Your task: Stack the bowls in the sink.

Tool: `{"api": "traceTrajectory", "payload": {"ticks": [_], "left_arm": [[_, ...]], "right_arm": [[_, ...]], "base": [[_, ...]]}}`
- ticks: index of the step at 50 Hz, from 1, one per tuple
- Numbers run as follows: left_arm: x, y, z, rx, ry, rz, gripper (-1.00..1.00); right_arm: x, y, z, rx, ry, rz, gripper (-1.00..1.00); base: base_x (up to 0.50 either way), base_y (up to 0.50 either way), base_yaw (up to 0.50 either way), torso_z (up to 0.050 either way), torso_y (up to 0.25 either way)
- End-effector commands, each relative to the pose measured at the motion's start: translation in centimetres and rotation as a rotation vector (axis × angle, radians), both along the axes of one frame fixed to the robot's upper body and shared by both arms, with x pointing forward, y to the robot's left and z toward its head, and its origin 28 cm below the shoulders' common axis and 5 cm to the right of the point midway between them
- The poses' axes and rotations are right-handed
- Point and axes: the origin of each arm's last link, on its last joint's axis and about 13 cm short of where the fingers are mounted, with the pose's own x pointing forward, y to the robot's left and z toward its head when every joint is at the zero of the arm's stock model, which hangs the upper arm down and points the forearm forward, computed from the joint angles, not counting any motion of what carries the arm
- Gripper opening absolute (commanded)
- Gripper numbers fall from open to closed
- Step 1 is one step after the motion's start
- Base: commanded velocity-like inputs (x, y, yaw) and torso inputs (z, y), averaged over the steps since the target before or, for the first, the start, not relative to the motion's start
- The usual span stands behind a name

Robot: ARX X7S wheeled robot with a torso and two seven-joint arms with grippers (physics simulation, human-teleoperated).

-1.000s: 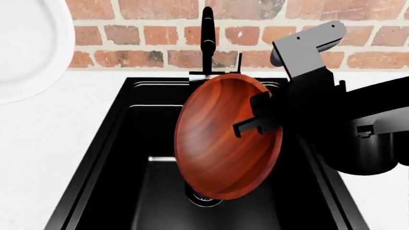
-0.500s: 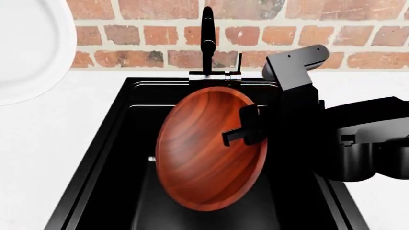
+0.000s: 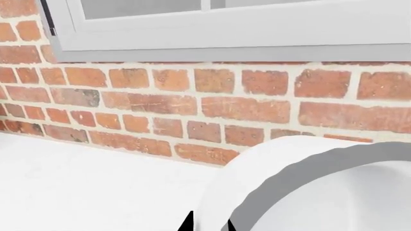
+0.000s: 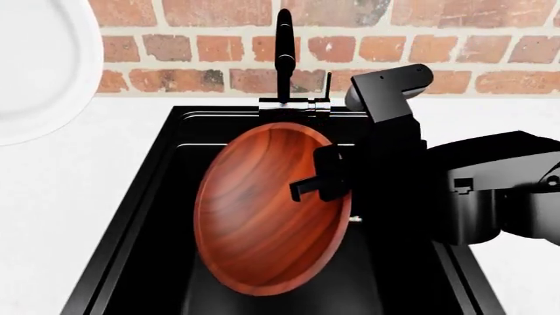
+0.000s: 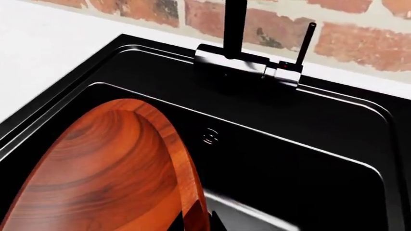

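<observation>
No text, label, brand, number or sign is legible in any view.

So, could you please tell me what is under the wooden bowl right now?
Under the tilted wooden bowl, held by the right claw, only the black sink shows. The bowl covers the basin floor there, so nothing below it can be seen.

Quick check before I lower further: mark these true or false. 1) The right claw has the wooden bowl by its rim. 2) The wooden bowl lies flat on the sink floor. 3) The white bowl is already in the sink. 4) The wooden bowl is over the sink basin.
1) True: the right claw is clamped on the rim of the wooden bowl.
2) False: it is tilted steeply, held up on edge.
3) False: the white bowl is up at the left, outside the sink.
4) True.
</observation>
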Motion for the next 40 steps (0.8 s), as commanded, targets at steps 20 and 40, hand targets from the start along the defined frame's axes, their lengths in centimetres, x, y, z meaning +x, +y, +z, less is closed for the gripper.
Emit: {"api": "traceTrajectory", "payload": {"ticks": [20,40], "left_arm": [[-0.5,0.3,0.5,-0.017,-0.054,0.016,-1.00],[-0.4,0.1,0.6,-0.013,-0.052,0.014,-1.00]], "right_arm": [[0.8,2.2,-1.4,-0.060,0.021,0.057,-1.00],[1.1,2.1,-2.6,-0.070,0.046,0.048,-1.00]], "base": [[0.00,0.00,0.00,0.001,0.002],[0.00,0.00,0.00,0.001,0.001]]}}
